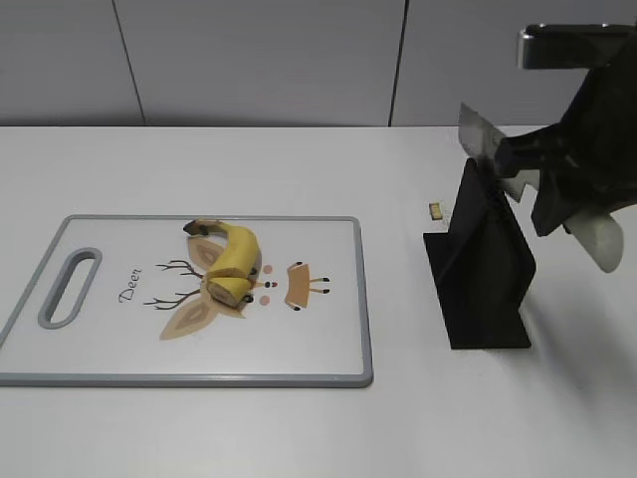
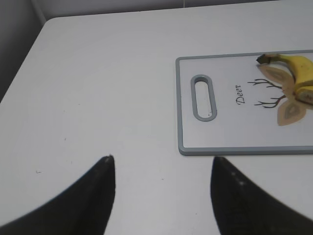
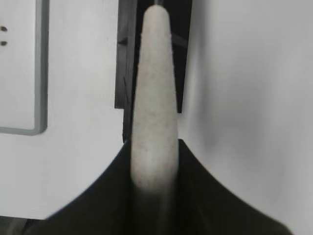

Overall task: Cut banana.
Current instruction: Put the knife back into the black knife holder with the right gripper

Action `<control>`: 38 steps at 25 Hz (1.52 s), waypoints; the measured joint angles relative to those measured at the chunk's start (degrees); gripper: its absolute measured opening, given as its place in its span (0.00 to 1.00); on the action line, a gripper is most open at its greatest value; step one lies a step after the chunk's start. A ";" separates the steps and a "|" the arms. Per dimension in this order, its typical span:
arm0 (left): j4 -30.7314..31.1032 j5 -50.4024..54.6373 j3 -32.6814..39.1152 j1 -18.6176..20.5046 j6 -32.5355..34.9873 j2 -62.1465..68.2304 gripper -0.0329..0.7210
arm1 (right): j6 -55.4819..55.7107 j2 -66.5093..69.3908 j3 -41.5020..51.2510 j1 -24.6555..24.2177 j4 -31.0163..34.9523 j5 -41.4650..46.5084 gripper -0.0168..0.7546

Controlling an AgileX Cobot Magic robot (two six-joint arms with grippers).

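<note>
The banana (image 1: pixel 237 254) lies on the white cutting board (image 1: pixel 100 349), over the printed deer drawing; a short piece with a pale cut face (image 1: pixel 227 290) lies at its near end. It also shows at the right edge of the left wrist view (image 2: pixel 299 68). My right gripper (image 3: pixel 154 147) is shut on the pale handle (image 3: pixel 154 88) of a knife; the blade (image 1: pixel 478 134) sticks out left, just above the black knife stand (image 1: pixel 483 269). My left gripper (image 2: pixel 161 161) is open and empty over bare table, left of the board's handle end (image 2: pixel 204 96).
A small tan object (image 1: pixel 436 209) lies on the table left of the stand. The board's corner (image 3: pixel 19 73) shows in the right wrist view, with the stand (image 3: pixel 126 58) behind the handle. A grey wall runs behind the table.
</note>
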 joint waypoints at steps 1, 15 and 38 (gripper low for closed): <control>0.00 0.00 0.00 0.00 0.00 0.00 0.82 | -0.08 0.53 0.00 0.00 0.12 0.31 0.24; 0.00 0.00 0.00 0.00 0.00 0.00 0.82 | -0.30 3.51 0.00 0.00 3.65 5.11 0.24; 0.00 0.00 0.00 0.00 0.00 0.00 0.81 | -2.94 5.93 -0.33 0.00 4.78 3.76 0.68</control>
